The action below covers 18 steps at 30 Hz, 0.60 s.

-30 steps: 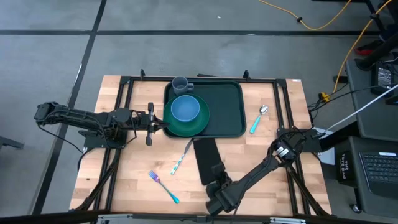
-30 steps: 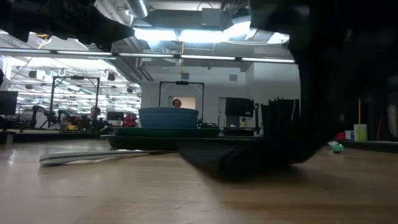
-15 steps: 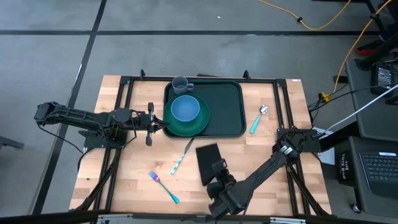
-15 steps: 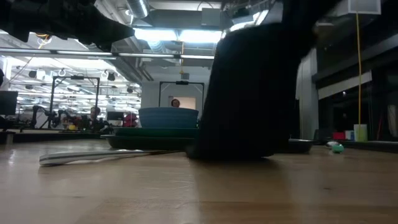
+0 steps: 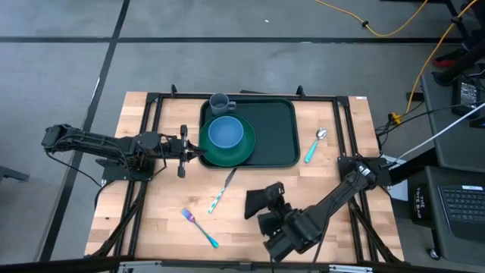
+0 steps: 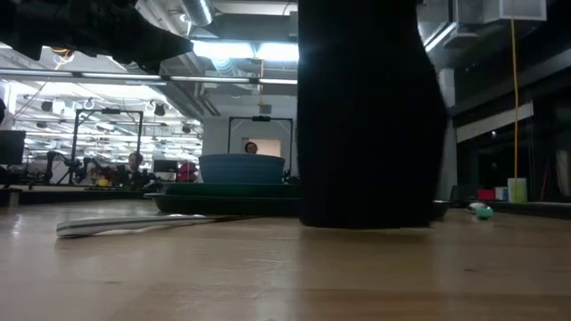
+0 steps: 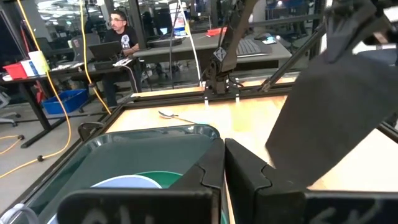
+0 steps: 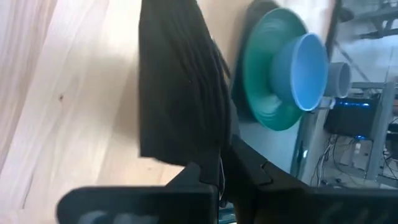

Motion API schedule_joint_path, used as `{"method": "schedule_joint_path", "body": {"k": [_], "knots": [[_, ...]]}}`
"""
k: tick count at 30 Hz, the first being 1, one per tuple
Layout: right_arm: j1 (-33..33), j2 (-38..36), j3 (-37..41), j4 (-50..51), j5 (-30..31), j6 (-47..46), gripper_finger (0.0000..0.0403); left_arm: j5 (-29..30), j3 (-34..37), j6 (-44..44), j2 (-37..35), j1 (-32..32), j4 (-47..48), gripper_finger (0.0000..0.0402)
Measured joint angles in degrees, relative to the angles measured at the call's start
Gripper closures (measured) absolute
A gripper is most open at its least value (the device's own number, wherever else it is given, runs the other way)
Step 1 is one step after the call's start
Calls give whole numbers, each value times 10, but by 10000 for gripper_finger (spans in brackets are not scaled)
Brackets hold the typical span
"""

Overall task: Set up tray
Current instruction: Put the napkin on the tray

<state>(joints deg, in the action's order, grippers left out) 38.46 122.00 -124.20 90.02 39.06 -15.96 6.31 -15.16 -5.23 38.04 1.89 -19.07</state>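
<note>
hanging from the right gripper (image 5: 274,214), a black napkin (image 5: 264,199) is pinched at 1 edge between closed fingers near the front middle of the wooden table (image 5: 167,205); in the low view the cloth (image 6: 366,116) drapes down as a tall dark sheet whose lower edge reaches the tabletop or nearly so. the tray (image 5: 276,133), dark green with a raised rim, sits at the far middle of the table, well apart from the napkin. on its left part rests a round green plate (image 5: 231,154) carrying a blue bowl (image 5: 225,132), and a grey mug (image 5: 220,102) stands at the tray's far left corner. the left gripper (image 5: 189,151) sits just beside the plate's left edge with its 2 fingers pressed together, holding nothing that can be seen. a spoon (image 5: 314,145) with a teal handle lies right of the tray, a knife (image 5: 222,190) lies in front of the tray, and a fork (image 5: 199,227) lies nearer the front left.
</note>
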Motion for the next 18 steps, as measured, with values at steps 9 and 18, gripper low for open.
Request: {"method": "schedule_joint_path", "body": {"k": [9, 18], "knots": [[-4, -70, 0, 0, 26, 29, 388, 0, 0, 0, 0, 0, 0, 398], [-36, -197, 103, 0, 33, 27, 388, 0, 0, 0, 0, 0, 0, 398]]}}
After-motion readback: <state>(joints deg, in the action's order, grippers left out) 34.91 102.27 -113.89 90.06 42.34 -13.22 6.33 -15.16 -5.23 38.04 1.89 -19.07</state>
